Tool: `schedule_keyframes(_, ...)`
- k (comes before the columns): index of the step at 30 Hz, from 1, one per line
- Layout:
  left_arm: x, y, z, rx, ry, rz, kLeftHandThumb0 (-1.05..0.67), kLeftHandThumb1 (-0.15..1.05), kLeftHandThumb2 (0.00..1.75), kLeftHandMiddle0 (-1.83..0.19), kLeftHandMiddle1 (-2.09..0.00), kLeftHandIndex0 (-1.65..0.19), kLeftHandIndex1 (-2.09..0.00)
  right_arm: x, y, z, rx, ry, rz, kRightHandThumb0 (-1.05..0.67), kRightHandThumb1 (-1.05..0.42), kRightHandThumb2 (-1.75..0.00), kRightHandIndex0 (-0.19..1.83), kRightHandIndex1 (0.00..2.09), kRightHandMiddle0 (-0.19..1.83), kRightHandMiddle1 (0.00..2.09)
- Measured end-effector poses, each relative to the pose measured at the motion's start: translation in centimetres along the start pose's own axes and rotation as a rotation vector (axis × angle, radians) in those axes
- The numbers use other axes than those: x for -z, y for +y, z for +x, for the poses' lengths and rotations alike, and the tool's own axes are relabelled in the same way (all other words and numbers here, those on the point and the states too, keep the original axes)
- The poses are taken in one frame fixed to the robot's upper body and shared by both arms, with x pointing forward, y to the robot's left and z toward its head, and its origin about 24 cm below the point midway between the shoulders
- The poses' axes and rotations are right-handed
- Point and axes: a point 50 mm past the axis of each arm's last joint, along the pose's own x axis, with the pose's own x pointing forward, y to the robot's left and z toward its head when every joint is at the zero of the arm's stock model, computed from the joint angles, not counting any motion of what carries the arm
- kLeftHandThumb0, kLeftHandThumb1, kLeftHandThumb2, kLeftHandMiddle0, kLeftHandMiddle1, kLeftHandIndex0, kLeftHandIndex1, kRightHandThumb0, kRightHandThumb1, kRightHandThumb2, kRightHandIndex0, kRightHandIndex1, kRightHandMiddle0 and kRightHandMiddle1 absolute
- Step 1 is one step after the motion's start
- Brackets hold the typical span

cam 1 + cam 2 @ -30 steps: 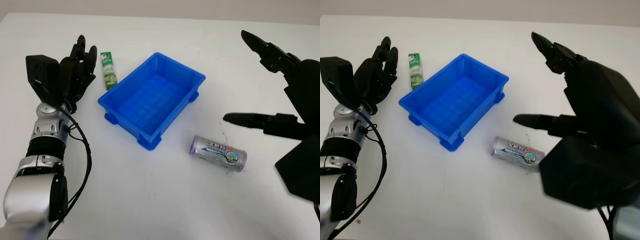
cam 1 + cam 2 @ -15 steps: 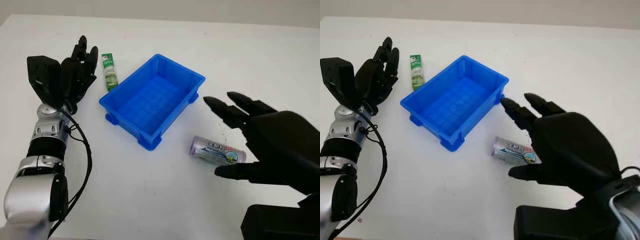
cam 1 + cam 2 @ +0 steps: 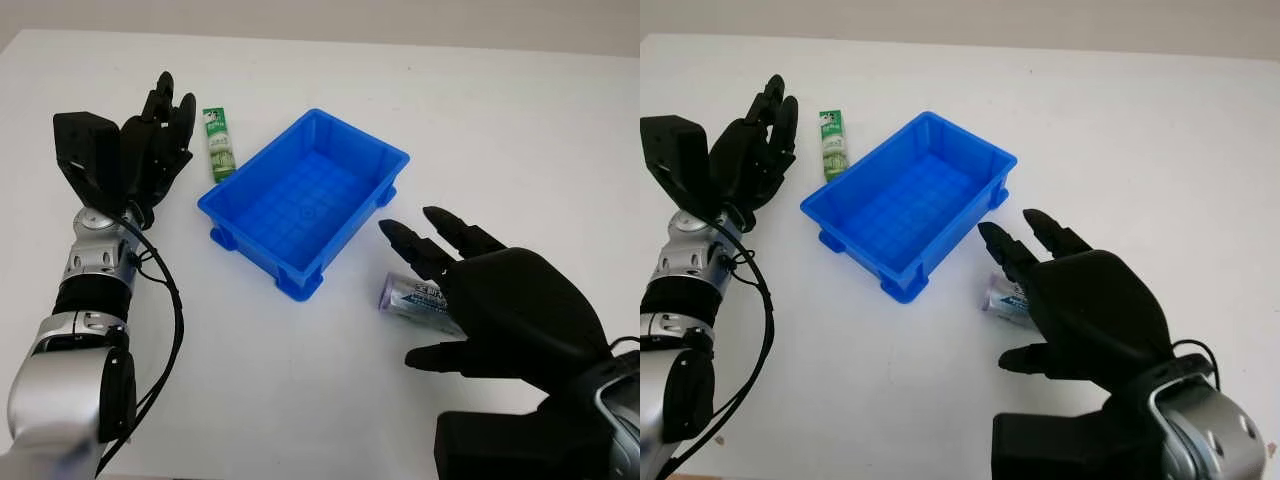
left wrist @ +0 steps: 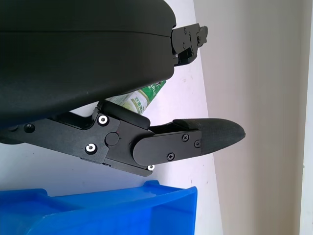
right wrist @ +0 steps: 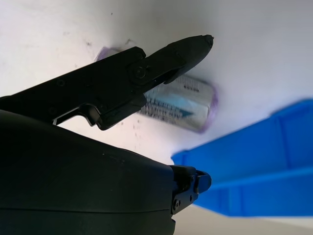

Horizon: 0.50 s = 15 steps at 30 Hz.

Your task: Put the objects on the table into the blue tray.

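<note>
Hovering low over the lying purple can [image 3: 405, 297], your right hand [image 3: 495, 305] has dropped in, open around it, ready to grasp. Just beyond sits the empty blue tray [image 3: 230, 206]. Far left, your open left hand [image 3: 150, 145] waits beside the green packet [image 3: 217, 143].

A white bench [image 3: 300, 400] spreads beneath everything, meeting a pale grey wall [image 3: 400, 20] along its far edge.

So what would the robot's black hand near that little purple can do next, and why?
Probably lower and close around it. The right hand hovers open over the purple can, which lies on the table beside the blue tray; the tray holds nothing.
</note>
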Motion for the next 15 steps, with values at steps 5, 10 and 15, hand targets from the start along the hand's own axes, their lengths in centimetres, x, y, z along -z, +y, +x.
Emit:
schedule_keyframes(5, 0.0, -0.1, 0.0, 0.006, 0.004, 0.014, -0.75, 1.05, 0.51, 0.19, 0.0, 0.19, -0.01, 1.1, 1.8, 1.4, 0.015, 0.009, -0.011, -0.46, -0.8, -0.04, 0.24, 0.12, 0.18, 0.1)
schedule_keyframes(10, 0.0, -0.1, 0.0, 0.013, 0.006, 0.02, -0.75, 1.05, 0.51, 0.19, 0.0, 0.19, -0.02, 1.3, 2.2, 2.1, 0.124, -0.015, -0.071, -0.43, -0.84, -0.06, 0.58, 0.46, 0.49, 0.34)
schedule_keyframes(15, 0.2, -0.1, -0.2, 0.02, 0.007, 0.024, -0.74, 1.05, 0.51, 0.19, 0.0, 0.19, -0.02, 1.6, 2.6, 2.6, 0.191, -0.023, -0.129, -0.44, -0.93, -0.06, 0.45, 1.77, 0.34, 1.5)
